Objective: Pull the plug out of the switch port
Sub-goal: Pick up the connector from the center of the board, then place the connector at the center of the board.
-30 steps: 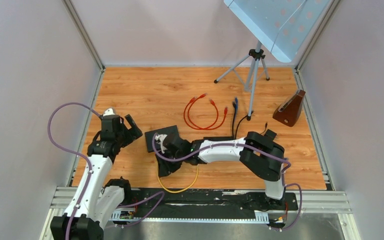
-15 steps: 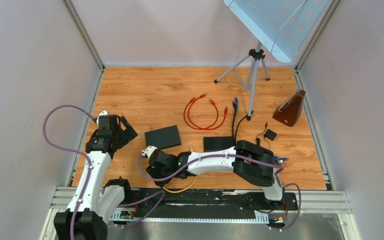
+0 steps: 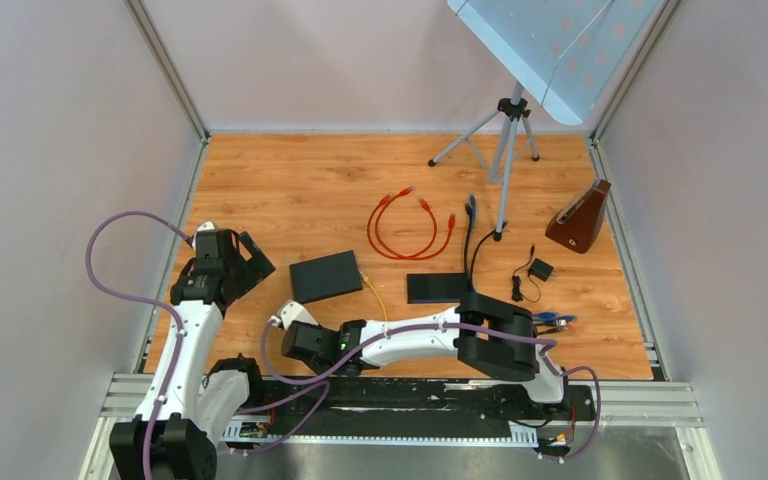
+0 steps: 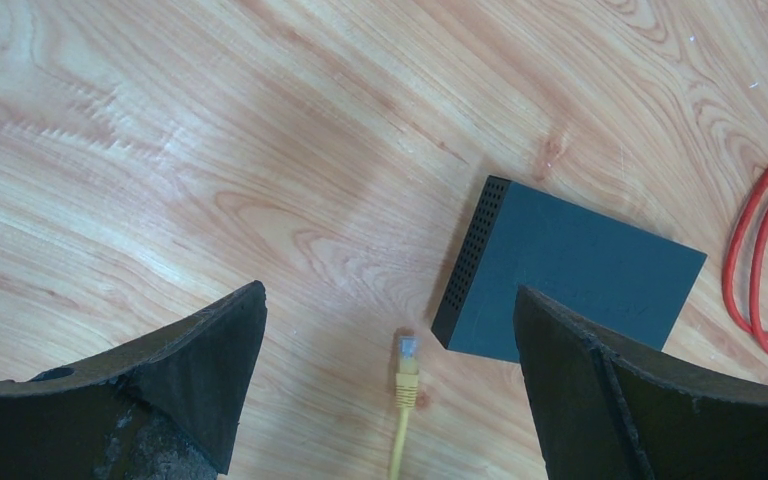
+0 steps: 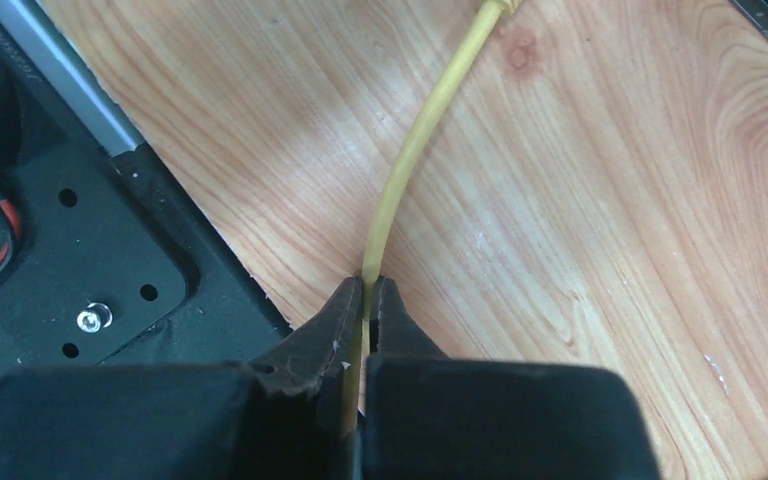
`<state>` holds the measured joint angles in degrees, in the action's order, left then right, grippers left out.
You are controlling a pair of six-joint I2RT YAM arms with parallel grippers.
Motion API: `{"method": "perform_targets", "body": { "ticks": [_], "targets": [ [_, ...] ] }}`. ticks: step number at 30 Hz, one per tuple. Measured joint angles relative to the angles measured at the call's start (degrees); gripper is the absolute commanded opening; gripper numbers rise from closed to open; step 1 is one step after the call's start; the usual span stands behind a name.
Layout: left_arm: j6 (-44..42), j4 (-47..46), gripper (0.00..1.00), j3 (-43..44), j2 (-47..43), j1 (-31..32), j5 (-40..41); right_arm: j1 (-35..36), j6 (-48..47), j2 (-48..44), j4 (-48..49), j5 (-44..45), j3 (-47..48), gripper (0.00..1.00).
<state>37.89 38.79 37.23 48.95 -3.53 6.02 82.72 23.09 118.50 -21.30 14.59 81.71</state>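
The switch (image 3: 325,276) is a flat dark box lying on the wooden table. In the left wrist view the switch (image 4: 570,275) shows a vented side. The yellow cable's plug (image 4: 406,352) lies on the wood just off its corner, outside any port. That plug (image 3: 364,280) sits at the switch's near left corner. My right gripper (image 5: 365,285) is shut on the yellow cable (image 5: 415,140) close to the table's near edge. In the top view the right gripper (image 3: 298,345) is low and left of centre. My left gripper (image 3: 250,262) hangs open left of the switch, holding nothing.
A red cable (image 3: 410,230), a blue cable (image 3: 468,225) and a black flat box (image 3: 438,287) lie beyond the right arm. A small adapter (image 3: 538,270), a brown wedge (image 3: 580,218) and a tripod (image 3: 505,130) stand to the right. The black base plate (image 5: 70,250) borders the wood.
My right arm has come down a little by the near edge, at the yellow cable. The plug now lies beside the switch. The right jaws have closed tight on the cable.
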Motion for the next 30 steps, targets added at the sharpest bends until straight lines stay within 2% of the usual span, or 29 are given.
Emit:
{"method": "perform_targets", "body": {
  "ticks": [9, 17, 23, 30],
  "targets": [
    [0.2, -0.5, 1.0, 0.0, 2.0, 0.0, -1.6, -3.5, 0.9, -5.6, -0.6, -5.1, -5.7, 0.0],
    [0.2, -0.9, 1.0, 0.0, 0.6, 0.0, -1.5, -9.2, 0.6, -23.5, -1.6, -7.8, -8.7, 0.0],
    [0.2, -1.9, 1.0, -0.2, -0.4, 0.0, -2.1, -12.3, -2.1, -37.0, -0.7, -5.7, -8.2, 0.0],
    [0.2, -3.5, 1.0, -1.7, 0.2, 0.0, -4.3, -18.2, -6.3, -38.4, -0.3, 0.7, -4.3, 0.0]
  ]
}}
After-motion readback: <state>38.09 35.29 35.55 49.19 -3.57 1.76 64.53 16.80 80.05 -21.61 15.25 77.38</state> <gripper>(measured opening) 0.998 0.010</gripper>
